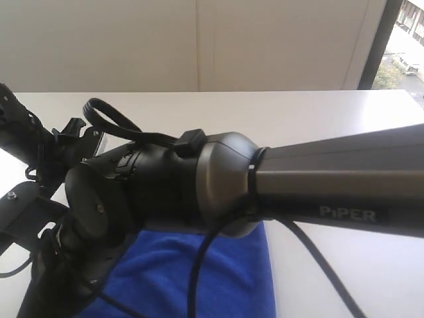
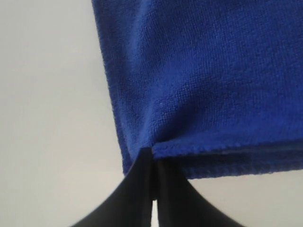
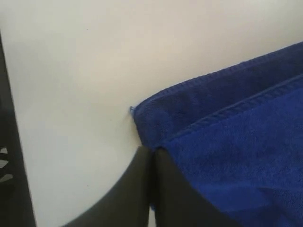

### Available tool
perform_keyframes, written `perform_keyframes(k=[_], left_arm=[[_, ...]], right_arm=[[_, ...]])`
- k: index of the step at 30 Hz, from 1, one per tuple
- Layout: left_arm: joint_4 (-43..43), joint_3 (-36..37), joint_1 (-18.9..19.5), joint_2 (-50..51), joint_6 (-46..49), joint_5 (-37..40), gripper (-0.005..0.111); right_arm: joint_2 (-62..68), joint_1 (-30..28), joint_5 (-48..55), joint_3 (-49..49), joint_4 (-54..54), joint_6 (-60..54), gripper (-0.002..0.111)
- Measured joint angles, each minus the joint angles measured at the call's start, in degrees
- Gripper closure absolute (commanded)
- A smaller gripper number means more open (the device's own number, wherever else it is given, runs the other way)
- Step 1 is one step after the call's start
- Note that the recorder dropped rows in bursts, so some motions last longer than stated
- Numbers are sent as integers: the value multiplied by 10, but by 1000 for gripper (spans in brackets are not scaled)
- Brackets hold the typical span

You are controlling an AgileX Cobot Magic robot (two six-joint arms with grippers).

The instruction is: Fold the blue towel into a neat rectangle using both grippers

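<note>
1. Exterior view: the blue towel (image 1: 199, 278) lies on the white table (image 1: 344, 119), at the near edge of the picture. It is largely covered by the right arm (image 1: 331, 185), which reaches across from the right. The left arm (image 1: 26, 146) is seen at the left. Neither pair of jaws can be made out here.

2. Left wrist view: the left gripper (image 2: 152, 158) is seen with its jaws clenched. The hemmed edge of an upper layer of the blue towel (image 2: 203, 71) is pinched at their tip, and the plush is drawn into creases toward it. A second hemmed edge shows just beyond the held one, so two layers are stacked. Bare table (image 2: 47, 94) lies beside the cloth.

3. Right wrist view: the right gripper (image 3: 151, 153) is likewise pressed closed, and the corner of the upper layer of the blue towel (image 3: 236, 156) is judged to be nipped in it. The lower layer's corner juts out past it onto the table (image 3: 71, 71).

4. Step in hand, as judged: a fold is being laid, with both corners of the top layer held.

5. Next move, as judged: both held corners are to be let go, now that the hems nearly line up. The cloth is to be kept taut between the jaws and released by both together.
</note>
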Motion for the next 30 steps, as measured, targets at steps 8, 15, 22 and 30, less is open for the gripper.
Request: perform_keyframes(k=[8, 15, 22, 30], left_arm=[[8, 3, 0, 3, 0, 2, 107], [9, 3, 0, 3, 0, -14, 106], [10, 3, 0, 3, 0, -32, 68], [10, 3, 6, 3, 0, -70, 30]], right_arm=[[2, 0, 36, -40, 8, 0, 108], [31, 1, 19, -41, 34, -9, 108], [64, 10, -3, -41, 62, -13, 103], [69, 22, -15, -41, 90, -33, 37]])
